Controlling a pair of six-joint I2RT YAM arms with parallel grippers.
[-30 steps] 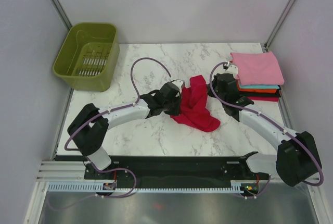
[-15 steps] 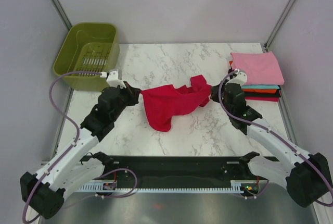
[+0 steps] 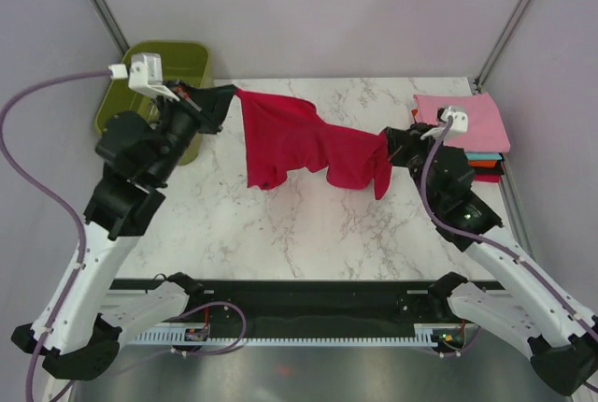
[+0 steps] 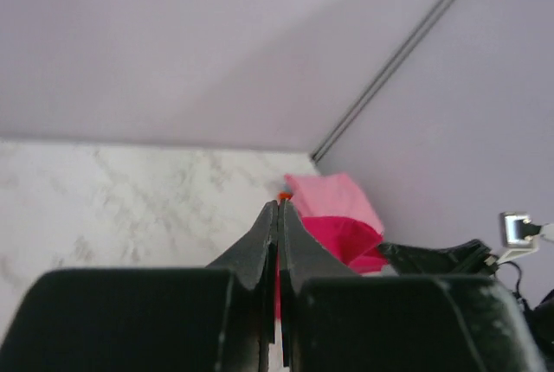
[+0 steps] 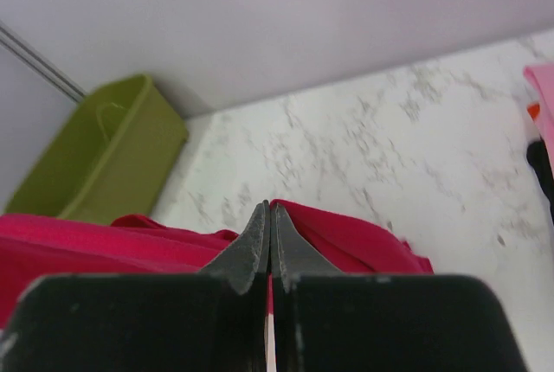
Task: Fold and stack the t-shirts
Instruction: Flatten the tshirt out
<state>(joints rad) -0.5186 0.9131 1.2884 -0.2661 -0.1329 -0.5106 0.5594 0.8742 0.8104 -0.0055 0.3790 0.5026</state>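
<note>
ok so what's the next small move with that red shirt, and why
Probably raise both ends further above the white marble table: the left gripper and right gripper each pinch an end of the crimson cloth t-shirt, which hangs stretched above it.

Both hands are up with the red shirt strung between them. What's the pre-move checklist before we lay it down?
1. Left hand shut on crimson shirt: ok.
2. Right hand shut on the shirt's other end: ok.
3. Shirt spread flat between the hands: not ok. It sags and bunches near the right hand.
4. Which corners are gripped: cannot tell.
5. Bare table below the shirt to lay it on: ok.
6. Folded stack neat, pink on top: ok.
</note>
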